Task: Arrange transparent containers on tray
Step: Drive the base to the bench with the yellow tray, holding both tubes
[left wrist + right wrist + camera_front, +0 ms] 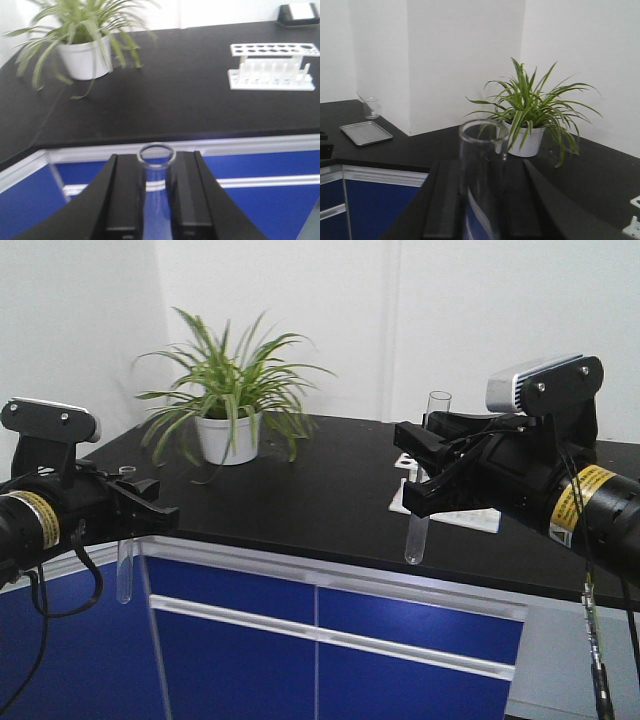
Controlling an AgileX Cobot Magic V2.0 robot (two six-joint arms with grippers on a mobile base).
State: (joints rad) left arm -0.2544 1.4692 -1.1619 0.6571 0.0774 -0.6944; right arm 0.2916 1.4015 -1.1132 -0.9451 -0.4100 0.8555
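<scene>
- Glass risk, left side: the long thin clear test tube [124, 565] hangs beyond the black counter [330, 490] edge. Its smooth wall could slide through the left gripper [140, 505], which is closed just under the rim.
- Left arm level and low, tube upright.
- Right gripper [425, 485] pinches the second clear tube [417, 535] mid-length, slightly tilted. Its bottom may clip the counter edge.
- Right arm level, above the counter.
- A shallow grey rectangular tray [365, 133] is visible, well apart.

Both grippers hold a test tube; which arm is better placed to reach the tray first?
Probably left: the tray sits far left on the counter, toward the left gripper; the right gripper hangs farther right.
</scene>
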